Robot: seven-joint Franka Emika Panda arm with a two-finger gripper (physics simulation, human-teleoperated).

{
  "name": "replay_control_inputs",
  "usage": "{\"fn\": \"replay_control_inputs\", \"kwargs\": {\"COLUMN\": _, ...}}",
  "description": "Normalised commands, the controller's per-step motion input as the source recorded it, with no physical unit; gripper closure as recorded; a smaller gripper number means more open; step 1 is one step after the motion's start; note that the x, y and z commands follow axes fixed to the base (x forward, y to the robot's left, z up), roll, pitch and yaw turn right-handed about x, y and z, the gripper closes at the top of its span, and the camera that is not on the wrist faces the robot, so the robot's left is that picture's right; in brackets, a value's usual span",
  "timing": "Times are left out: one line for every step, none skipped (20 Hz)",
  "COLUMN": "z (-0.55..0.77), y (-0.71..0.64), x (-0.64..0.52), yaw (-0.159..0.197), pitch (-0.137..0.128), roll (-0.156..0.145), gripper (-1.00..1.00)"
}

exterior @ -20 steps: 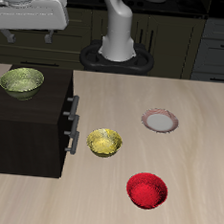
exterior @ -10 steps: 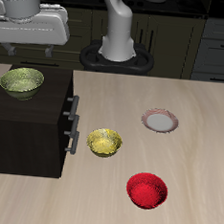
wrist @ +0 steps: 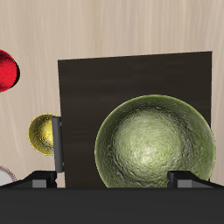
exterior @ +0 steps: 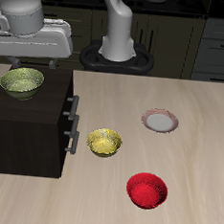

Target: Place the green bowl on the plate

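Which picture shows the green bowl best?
The wrist view: the green bowl looks big there, seen from right above on the dark cabinet. The exterior view shows it small, with the arm just above it.

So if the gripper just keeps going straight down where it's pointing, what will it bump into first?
Most likely the green bowl. It sits right under the gripper on top of the dark cabinet. How much gap is left is hard to judge.
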Motion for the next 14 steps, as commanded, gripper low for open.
{"fn": "replay_control_inputs", "kwargs": {"z": -0.13, "y": -0.05, "x": 0.00, "yaw": -0.037, "pitch": 0.040, "roll": -0.035, "gripper": -1.00}}
{"fn": "replay_control_inputs", "kwargs": {"z": -0.07, "y": 0.02, "x": -0.02, "yaw": -0.072, "pitch": -0.011, "roll": 0.020, "gripper": -1.00}}
{"fn": "replay_control_inputs", "kwargs": {"z": -0.11, "y": 0.08, "x": -0.05, "yaw": -0.015, "pitch": 0.027, "roll": 0.034, "gripper": -1.00}}
{"fn": "replay_control_inputs", "kwargs": {"z": -0.16, "y": 0.09, "x": -0.04, "yaw": -0.009, "pitch": 0.019, "roll": -0.001, "gripper": -1.00}}
{"fn": "replay_control_inputs", "kwargs": {"z": -0.28, "y": 0.08, "x": 0.02, "yaw": 0.035, "pitch": 0.036, "roll": -0.005, "gripper": -1.00}}
{"fn": "replay_control_inputs", "kwargs": {"z": -0.12, "y": 0.16, "x": -0.05, "yaw": -0.051, "pitch": 0.004, "roll": 0.033, "gripper": -1.00}}
{"fn": "replay_control_inputs", "kwargs": {"z": -0.13, "y": 0.06, "x": 0.06, "yaw": 0.023, "pitch": 0.004, "roll": 0.022, "gripper": -1.00}}
{"fn": "replay_control_inputs", "kwargs": {"z": -0.25, "y": -0.02, "x": 0.01, "yaw": 0.037, "pitch": 0.043, "roll": -0.035, "gripper": -1.00}}
{"fn": "replay_control_inputs", "kwargs": {"z": -0.20, "y": -0.03, "x": -0.02, "yaw": -0.051, "pitch": 0.022, "roll": 0.008, "gripper": -1.00}}
{"fn": "replay_control_inputs", "kwargs": {"z": -0.26, "y": -0.03, "x": 0.04, "yaw": 0.028, "pitch": 0.040, "roll": -0.003, "gripper": -1.00}}
{"fn": "replay_control_inputs", "kwargs": {"z": -0.23, "y": -0.10, "x": -0.01, "yaw": -0.036, "pitch": 0.022, "roll": -0.050, "gripper": -1.00}}
{"fn": "replay_control_inputs", "kwargs": {"z": -0.31, "y": 0.11, "x": 0.06, "yaw": 0.049, "pitch": 0.046, "roll": 0.027, "gripper": -1.00}}
{"fn": "replay_control_inputs", "kwargs": {"z": -0.23, "y": -0.04, "x": 0.02, "yaw": 0.044, "pitch": 0.032, "roll": 0.037, "gripper": -1.00}}
{"fn": "replay_control_inputs", "kwargs": {"z": -0.31, "y": -0.05, "x": 0.04, "yaw": -0.063, "pitch": 0.046, "roll": -0.070, "gripper": -1.00}}
